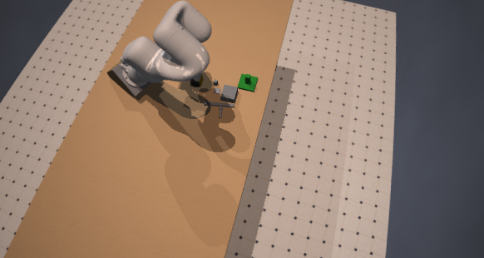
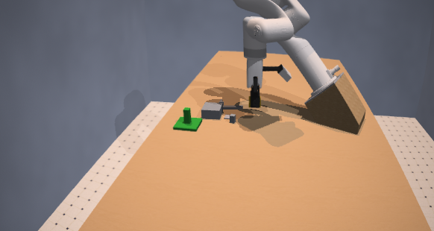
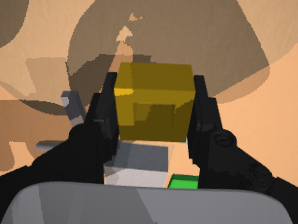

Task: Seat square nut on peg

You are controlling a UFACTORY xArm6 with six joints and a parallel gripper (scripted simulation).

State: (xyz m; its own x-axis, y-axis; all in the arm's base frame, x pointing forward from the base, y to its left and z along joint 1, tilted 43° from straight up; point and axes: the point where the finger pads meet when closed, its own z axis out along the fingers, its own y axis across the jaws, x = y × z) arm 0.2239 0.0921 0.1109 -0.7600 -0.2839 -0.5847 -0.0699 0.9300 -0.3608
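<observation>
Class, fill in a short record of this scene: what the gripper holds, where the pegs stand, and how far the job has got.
gripper: shut on a yellow block
green peg: upright on a green base, at the table's edge
grey block: beside the green base, towards the arm
small grey pieces: on the table near the grey block
job: nothing seated on a peg yet
</observation>
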